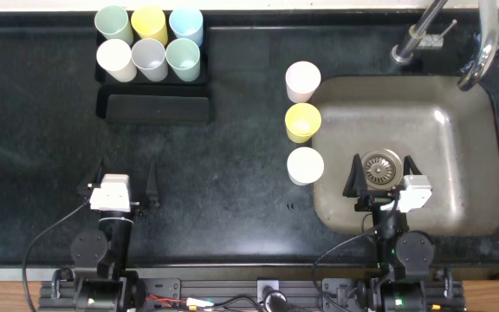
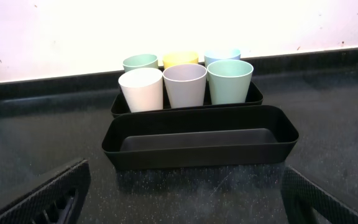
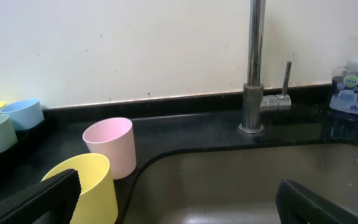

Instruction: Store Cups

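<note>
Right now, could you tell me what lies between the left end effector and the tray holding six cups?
An empty black tray lies there, alongside the cup tray, as the left wrist view shows.

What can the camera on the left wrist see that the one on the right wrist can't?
The left wrist camera adds the empty black tray, plus a white cup and a grey cup behind it. The right wrist camera adds the sink, faucet, pink cup and soap bottle. Both share the black countertop and the blue cup.
</note>
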